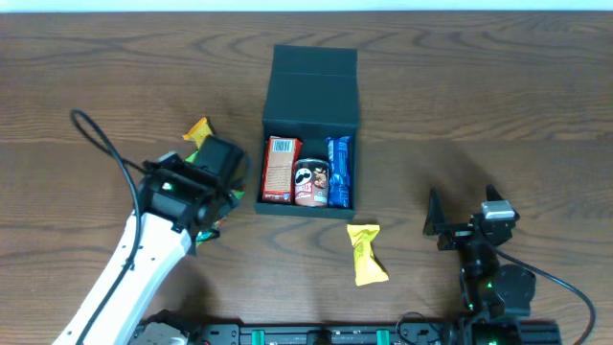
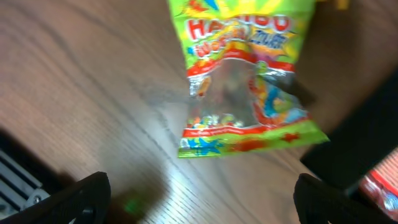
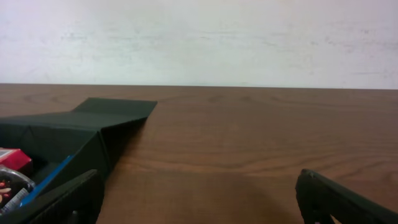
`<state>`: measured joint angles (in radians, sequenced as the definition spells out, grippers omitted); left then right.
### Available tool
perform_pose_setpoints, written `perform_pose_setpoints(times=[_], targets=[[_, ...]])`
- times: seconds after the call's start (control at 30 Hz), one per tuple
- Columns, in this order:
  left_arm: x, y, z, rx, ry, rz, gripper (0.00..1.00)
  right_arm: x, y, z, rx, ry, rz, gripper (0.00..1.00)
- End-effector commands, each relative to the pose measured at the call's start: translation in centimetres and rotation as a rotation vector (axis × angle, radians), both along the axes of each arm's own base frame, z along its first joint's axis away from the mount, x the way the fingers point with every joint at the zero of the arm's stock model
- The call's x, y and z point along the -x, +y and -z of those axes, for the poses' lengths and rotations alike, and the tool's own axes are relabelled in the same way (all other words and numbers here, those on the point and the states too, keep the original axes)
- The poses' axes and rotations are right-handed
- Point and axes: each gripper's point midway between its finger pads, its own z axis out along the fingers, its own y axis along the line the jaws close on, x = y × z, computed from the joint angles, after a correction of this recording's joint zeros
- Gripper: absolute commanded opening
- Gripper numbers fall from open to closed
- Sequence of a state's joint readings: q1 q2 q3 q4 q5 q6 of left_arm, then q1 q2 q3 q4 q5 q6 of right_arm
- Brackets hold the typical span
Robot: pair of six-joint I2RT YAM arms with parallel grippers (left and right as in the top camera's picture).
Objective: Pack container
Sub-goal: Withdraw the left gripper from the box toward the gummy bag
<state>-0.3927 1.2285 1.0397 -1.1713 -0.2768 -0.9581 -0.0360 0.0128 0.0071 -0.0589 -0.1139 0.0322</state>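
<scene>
The dark container (image 1: 311, 94) sits open at the table's middle, lid flap back. It holds a red box (image 1: 280, 170), a Pringles can (image 1: 311, 183) and a blue packet (image 1: 339, 172). Its wall shows in the right wrist view (image 3: 56, 134). A green Haribo bag (image 2: 244, 81) lies on the wood to the left of the container, under my left arm. My left gripper (image 2: 199, 199) is open above it, fingers wide apart, empty. My right gripper (image 3: 199, 199) is open and empty at the front right (image 1: 460, 225). A yellow packet (image 1: 366, 253) lies in front of the container.
An orange-yellow wrapper (image 1: 197, 129) lies just beyond my left gripper. A black cable (image 1: 101, 144) loops over the table at the left. A white wall stands beyond the table's far edge (image 3: 249, 37).
</scene>
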Motion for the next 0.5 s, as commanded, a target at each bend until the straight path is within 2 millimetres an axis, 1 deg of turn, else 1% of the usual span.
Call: perform_pose_setpoints(times=[0.0, 0.13, 0.23, 0.27, 0.3, 0.33, 0.37, 0.43, 0.47], targets=[[0.1, 0.5, 0.0, 0.032, -0.002, -0.065, 0.95, 0.0, -0.4, 0.2, 0.011, 0.004, 0.016, 0.99], [-0.1, 1.0, 0.1, 0.045, 0.010, -0.050, 0.95, 0.0, -0.4, 0.2, 0.011, 0.004, 0.016, 0.99], [-0.8, 1.2, 0.1, 0.070, -0.008, -0.061, 0.95, 0.0, -0.4, 0.2, 0.011, 0.004, 0.016, 0.99], [-1.3, 1.1, 0.0, 0.081, -0.027, -0.059, 0.95, 0.0, -0.4, 0.2, 0.011, 0.004, 0.016, 0.99], [-2.2, 0.4, -0.2, 0.104, -0.058, -0.018, 0.95, 0.0, -0.4, 0.2, 0.011, 0.004, 0.016, 0.99], [-3.5, -0.6, -0.4, 0.124, -0.084, 0.100, 0.95, 0.0, -0.4, 0.2, 0.011, 0.004, 0.016, 0.99], [-4.2, -1.2, -0.6, 0.136, -0.102, 0.156, 0.95, 0.0, -0.4, 0.2, 0.011, 0.004, 0.016, 0.99], [-5.0, -1.3, -0.8, 0.135, -0.131, 0.164, 0.96, 0.0, -0.4, 0.2, 0.011, 0.004, 0.016, 0.99], [-5.5, -1.2, -0.8, 0.131, -0.148, 0.137, 0.96, 0.0, -0.4, 0.2, 0.011, 0.004, 0.016, 0.99]])
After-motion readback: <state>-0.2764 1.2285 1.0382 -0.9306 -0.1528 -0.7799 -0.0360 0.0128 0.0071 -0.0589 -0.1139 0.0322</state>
